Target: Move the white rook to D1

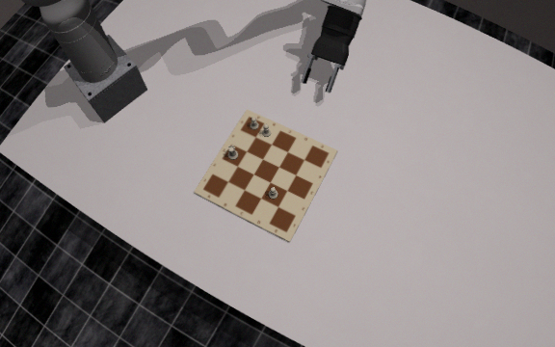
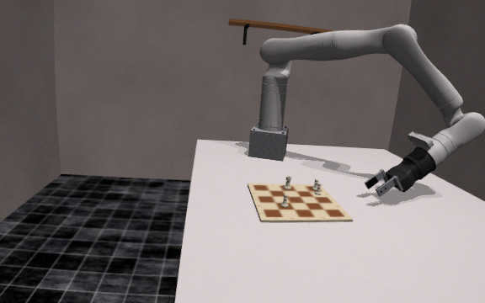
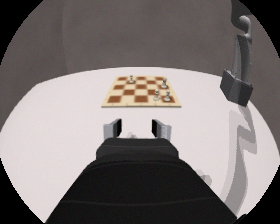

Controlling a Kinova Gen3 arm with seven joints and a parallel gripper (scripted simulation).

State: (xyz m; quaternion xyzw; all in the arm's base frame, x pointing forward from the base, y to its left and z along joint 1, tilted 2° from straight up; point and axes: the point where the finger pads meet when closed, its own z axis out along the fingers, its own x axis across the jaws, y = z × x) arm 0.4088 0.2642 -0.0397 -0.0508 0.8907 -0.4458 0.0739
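Observation:
A small chessboard [image 1: 266, 174] lies flat in the middle of the white table; it also shows in the exterior view [image 2: 299, 201] and far ahead in the wrist view [image 3: 141, 91]. Several small white pieces stand upright on it: two close together at the far corner [image 1: 253, 123] [image 1: 266, 130], one on the left edge [image 1: 231, 152], and one near the front [image 1: 273, 193]. They are too small to tell which is the rook. My gripper [image 1: 318, 83] is open and empty, low over the table beyond the board's far side, fingers pointing toward it [image 2: 375, 187] [image 3: 136, 129].
The arm's grey base block [image 1: 106, 87] [image 2: 269, 143] stands at the table's back left corner. A wooden bar [image 2: 276, 26] is fixed high on the back wall. The table edge drops to a dark tiled floor on the left.

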